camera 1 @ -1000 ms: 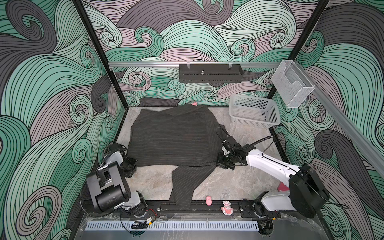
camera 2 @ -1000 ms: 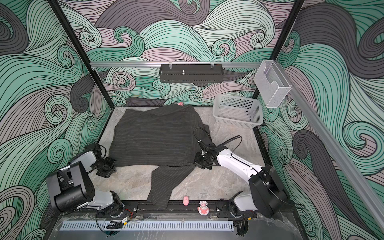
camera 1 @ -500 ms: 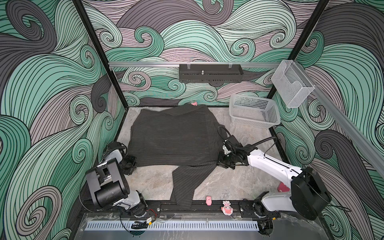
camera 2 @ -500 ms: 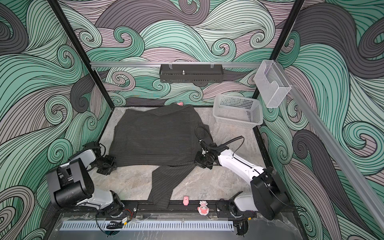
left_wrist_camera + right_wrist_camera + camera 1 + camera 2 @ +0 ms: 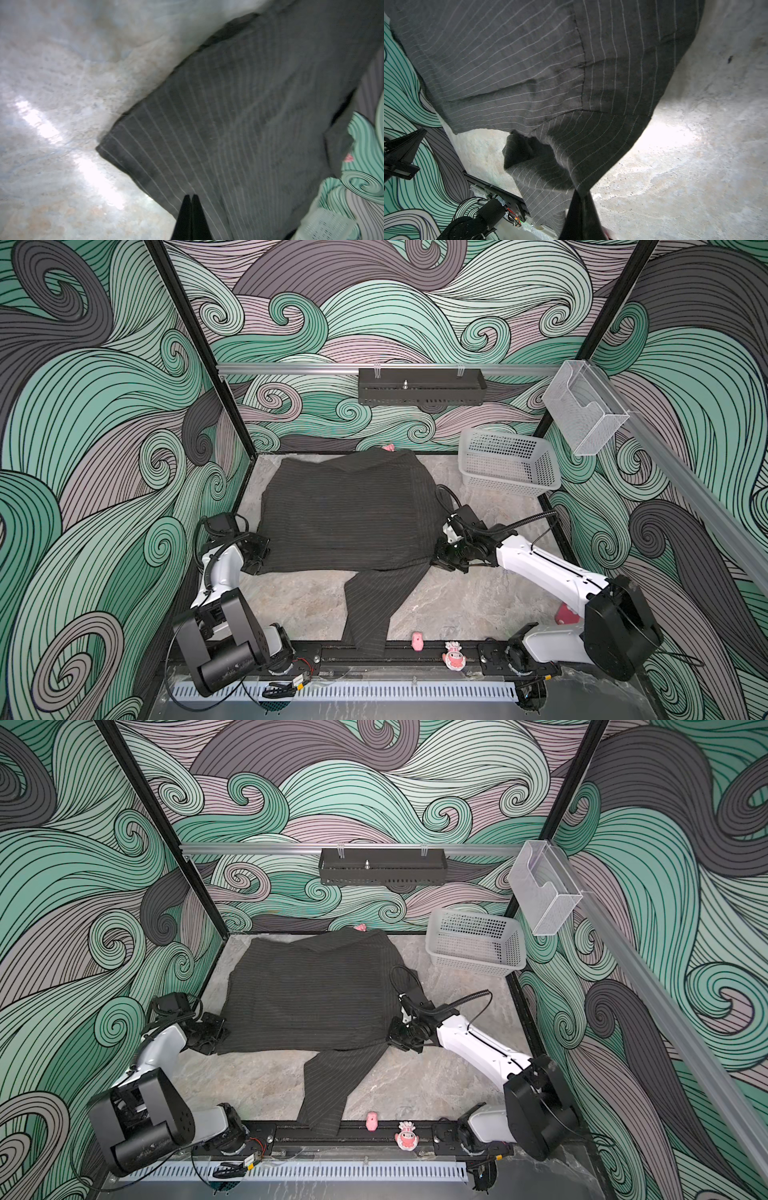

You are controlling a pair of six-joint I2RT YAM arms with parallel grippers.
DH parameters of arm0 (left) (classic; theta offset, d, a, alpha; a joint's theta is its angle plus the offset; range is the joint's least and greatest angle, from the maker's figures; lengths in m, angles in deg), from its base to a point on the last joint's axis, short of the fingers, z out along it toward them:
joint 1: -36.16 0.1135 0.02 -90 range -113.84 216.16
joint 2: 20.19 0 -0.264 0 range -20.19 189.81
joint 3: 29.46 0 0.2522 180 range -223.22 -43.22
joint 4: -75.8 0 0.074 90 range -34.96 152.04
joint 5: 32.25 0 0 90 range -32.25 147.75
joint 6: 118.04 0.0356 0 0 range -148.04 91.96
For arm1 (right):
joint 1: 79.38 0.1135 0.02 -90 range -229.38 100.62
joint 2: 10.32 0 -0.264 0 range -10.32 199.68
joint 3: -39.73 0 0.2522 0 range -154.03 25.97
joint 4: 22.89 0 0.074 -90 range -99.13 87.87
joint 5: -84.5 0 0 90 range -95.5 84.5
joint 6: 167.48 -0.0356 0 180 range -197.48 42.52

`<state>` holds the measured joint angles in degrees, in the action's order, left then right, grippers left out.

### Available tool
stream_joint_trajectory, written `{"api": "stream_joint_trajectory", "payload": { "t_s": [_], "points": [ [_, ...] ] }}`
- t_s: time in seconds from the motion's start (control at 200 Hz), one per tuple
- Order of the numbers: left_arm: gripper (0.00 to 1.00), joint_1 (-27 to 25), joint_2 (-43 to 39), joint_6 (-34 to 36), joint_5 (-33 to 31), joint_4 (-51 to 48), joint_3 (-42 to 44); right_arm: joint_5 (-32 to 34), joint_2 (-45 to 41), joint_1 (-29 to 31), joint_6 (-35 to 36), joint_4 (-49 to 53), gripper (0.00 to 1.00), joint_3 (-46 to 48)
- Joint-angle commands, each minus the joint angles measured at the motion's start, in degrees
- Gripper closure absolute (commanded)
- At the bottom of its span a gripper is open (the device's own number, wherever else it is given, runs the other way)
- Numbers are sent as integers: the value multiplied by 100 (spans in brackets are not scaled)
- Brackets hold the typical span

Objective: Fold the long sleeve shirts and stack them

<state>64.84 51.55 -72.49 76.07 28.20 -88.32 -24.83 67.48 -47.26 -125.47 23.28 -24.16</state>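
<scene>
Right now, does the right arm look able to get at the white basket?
Probably yes: bare table lies between the right gripper and the basket, but that gripper is shut on the shirt.

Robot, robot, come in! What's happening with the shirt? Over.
Left gripper shut but empty, just over shirt hem. Right gripper shut on shirt edge by the sleeve. That sleeve trails toward the front. White basket stands apart, nothing blocking.

We identify the shirt as matt woven cloth, charcoal with fine pale pinstripes and stitched seams. The tabletop has a mottled stone-look finish, smooth, with glossy glare patches. The basket is white perforated plastic. The wall holder is white mesh. The rail is bare silvery metal; the tray is matt black perforated metal.
</scene>
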Motion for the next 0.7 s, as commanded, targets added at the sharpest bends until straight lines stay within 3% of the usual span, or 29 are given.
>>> {"api": "stream_joint_trajectory", "payload": {
  "t_s": [0.0,0.185,0.28,0.43,0.535,0.695],
  "points": [
    [100,-32,9,103,421,-282,-378,-27,-126,-82,123,169,100,-258],
    [100,-33,345,302,354,-805,-585,17,-2,-147,191,344,100,-579],
    [69,-30,514,406,110,-1152,-440,26,-2,-153,176,345,100,-543],
    [39,-32,685,425,-158,-1089,-135,107,-67,-168,162,305,100,-388],
    [35,-51,854,320,-211,-837,16,77,-83,-186,160,195,100,-254],
    [39,-78,1298,281,-462,-645,99,-59,13,-215,158,19,100,-123]
  ]
}}
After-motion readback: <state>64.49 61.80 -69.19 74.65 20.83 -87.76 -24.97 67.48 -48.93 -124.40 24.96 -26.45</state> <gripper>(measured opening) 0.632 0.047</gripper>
